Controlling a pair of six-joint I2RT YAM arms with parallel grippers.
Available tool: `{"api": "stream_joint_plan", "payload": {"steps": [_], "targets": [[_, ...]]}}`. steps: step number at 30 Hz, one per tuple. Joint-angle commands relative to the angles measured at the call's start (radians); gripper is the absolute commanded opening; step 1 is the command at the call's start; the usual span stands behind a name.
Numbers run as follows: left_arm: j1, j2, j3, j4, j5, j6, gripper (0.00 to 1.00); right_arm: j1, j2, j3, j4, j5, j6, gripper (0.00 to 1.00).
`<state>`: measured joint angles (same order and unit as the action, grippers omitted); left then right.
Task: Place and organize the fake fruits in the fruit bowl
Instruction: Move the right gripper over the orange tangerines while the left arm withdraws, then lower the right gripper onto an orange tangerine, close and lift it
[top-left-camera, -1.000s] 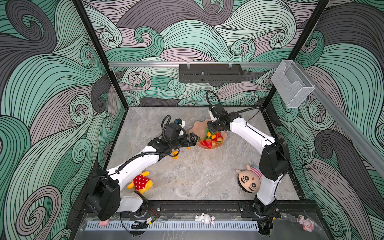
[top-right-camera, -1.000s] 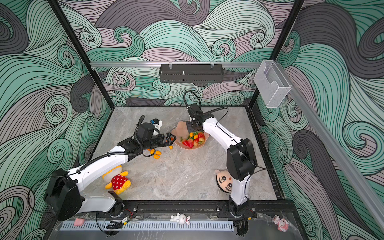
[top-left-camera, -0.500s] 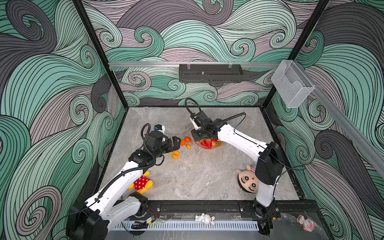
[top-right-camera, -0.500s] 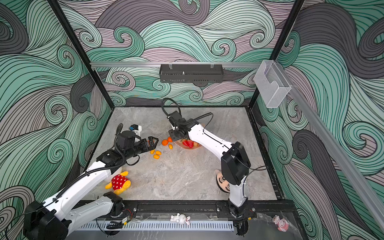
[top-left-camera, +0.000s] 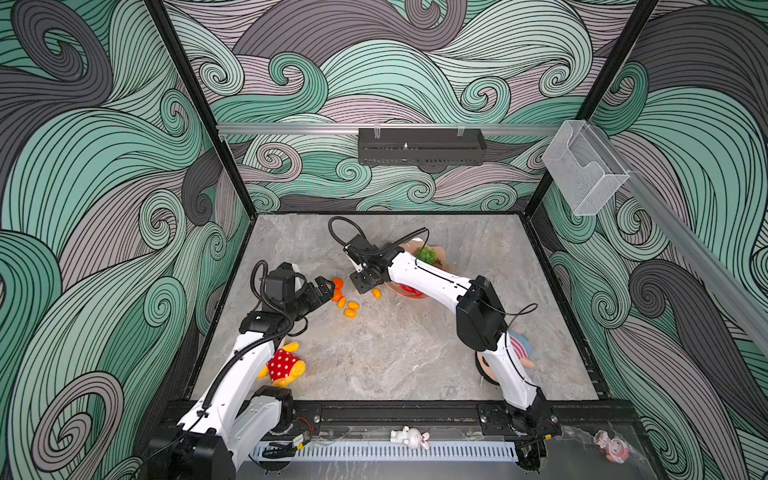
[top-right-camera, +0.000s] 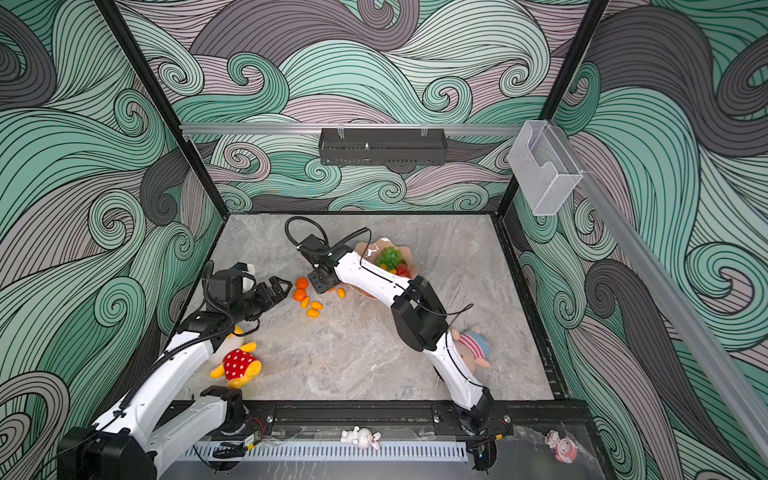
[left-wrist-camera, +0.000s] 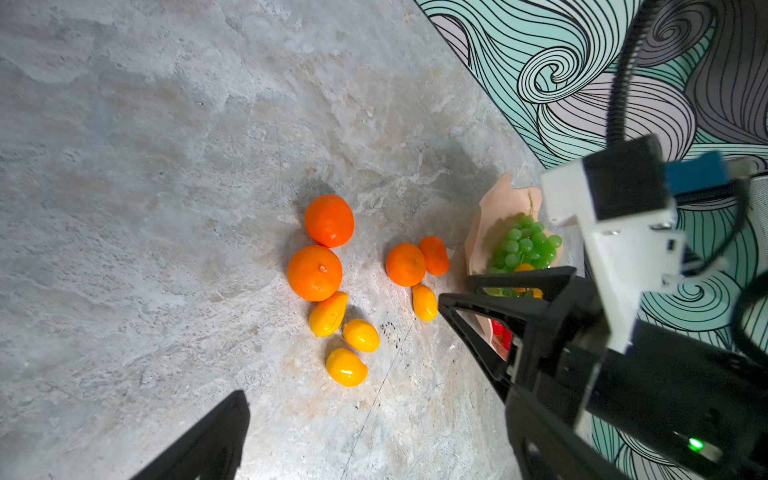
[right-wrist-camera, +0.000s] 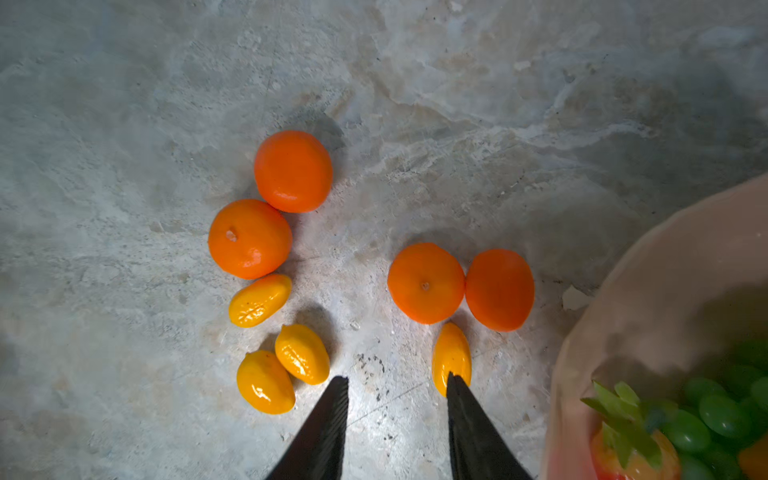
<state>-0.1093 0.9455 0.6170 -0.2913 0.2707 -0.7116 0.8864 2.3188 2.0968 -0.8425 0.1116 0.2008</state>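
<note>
Black and partly spread, the right jaws point down at the stone worktop (right-wrist-camera: 124, 104) with nothing between them. In the right wrist view, one of their fingers (right-wrist-camera: 473, 432) has its tip over the end of a kumquat (right-wrist-camera: 451, 357), but I cannot tell whether it touches. Just past that kumquat, two tangerines (right-wrist-camera: 426, 282) sit touching each other. The left jaws are spread wide and empty. Both of their fingers (left-wrist-camera: 208, 449) show in the left wrist view. In both top views they stop just short of a second pair of tangerines (left-wrist-camera: 314, 272), which lies at their 3 o'clock. Three more kumquats (left-wrist-camera: 360, 334) cluster at 5 o'clock of that pair. All eight loose fruits rest on the bare worktop at about 8 o'clock of the pink bowl (top-right-camera: 376, 244), near it but outside its wavy rim. The bowl sits between 12 and 1 o'clock of the worktop's middle, partly hidden by the right arm (top-right-camera: 365, 276). Inside it are a green grape bunch (top-right-camera: 390, 257) and red strawberries (top-right-camera: 402, 271). A yellow plush toy (top-left-camera: 282, 365) in red polka dots lies at 7 o'clock, beside the left arm (top-left-camera: 245, 374). A doll (top-right-camera: 471, 345) in a striped top lies at 4 o'clock, half behind the right arm.
</note>
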Motion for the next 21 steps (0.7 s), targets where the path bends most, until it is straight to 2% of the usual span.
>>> {"api": "stream_joint_plan", "payload": {"steps": [1, 11, 21], "targets": [[0.027, 0.005, 0.007, 0.029, 0.075, -0.006, 0.99, -0.003, 0.067, 0.098, -0.09, 0.035, -0.027, 0.41], [0.046, 0.015, 0.004, 0.054, 0.135, -0.006, 0.99, -0.013, 0.234, 0.322, -0.174, 0.054, -0.05, 0.45], [0.048, 0.056, 0.021, 0.048, 0.176, -0.006, 0.99, -0.029, 0.275, 0.355, -0.203, 0.07, -0.056, 0.5]]}}
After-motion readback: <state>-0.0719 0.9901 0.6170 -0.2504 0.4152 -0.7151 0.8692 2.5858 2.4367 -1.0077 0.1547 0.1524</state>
